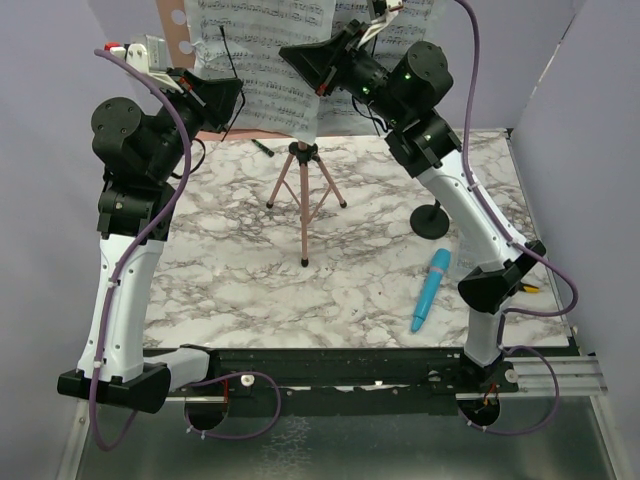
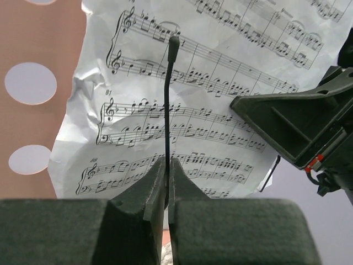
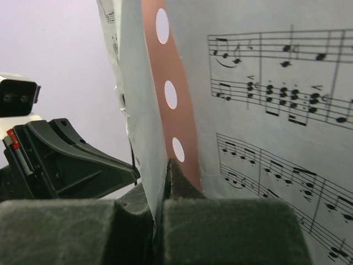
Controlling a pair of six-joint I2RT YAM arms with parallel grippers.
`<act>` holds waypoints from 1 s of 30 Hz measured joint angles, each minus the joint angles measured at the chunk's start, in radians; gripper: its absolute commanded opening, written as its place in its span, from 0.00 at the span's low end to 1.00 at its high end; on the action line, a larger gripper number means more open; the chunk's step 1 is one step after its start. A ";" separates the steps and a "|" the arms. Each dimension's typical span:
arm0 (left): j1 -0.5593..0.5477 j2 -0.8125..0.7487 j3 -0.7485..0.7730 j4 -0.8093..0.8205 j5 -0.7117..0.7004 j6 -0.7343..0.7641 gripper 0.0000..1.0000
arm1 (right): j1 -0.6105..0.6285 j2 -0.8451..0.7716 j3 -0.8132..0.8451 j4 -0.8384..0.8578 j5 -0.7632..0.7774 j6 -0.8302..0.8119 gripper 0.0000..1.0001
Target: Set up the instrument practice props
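Observation:
The pink music stand [image 1: 303, 190] rests on its tripod legs at the table's middle back, its perforated desk [image 3: 171, 72] carrying white sheet-music pages [image 1: 265, 60]. High at the desk, my left gripper [image 2: 166, 165] is shut on a thin black wire arm [image 2: 167, 105] that rises in front of a page [image 2: 220, 110]. My right gripper [image 3: 162, 171] is shut on the edge of a white page [image 3: 138, 110] beside the pink desk. On the table at the right lie the blue microphone [image 1: 432, 290] and the black round-based mic stand [image 1: 432, 218], both untouched.
A small black-green stick [image 1: 262, 147] lies behind the tripod at the back left. Purple walls close in the back and both sides. The two grippers [image 1: 232, 100] [image 1: 285, 52] hang close together in front of the pages. A yellow bit [image 1: 530, 289] shows at the table's right edge.

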 measured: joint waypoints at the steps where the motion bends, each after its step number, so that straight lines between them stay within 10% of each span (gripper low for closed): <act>1: 0.000 -0.001 -0.002 0.002 0.000 -0.001 0.08 | 0.000 0.002 0.000 -0.001 0.000 0.001 0.00; 8: 0.000 -0.016 -0.003 0.051 0.003 -0.005 0.20 | 0.000 0.007 0.000 -0.016 0.000 0.000 0.04; 19: 0.000 -0.043 -0.040 0.072 -0.011 -0.004 0.35 | 0.000 -0.021 -0.039 -0.045 0.001 -0.009 0.37; 30: 0.000 -0.045 -0.072 0.072 -0.050 -0.005 0.36 | 0.000 -0.131 -0.149 -0.068 0.005 -0.015 0.32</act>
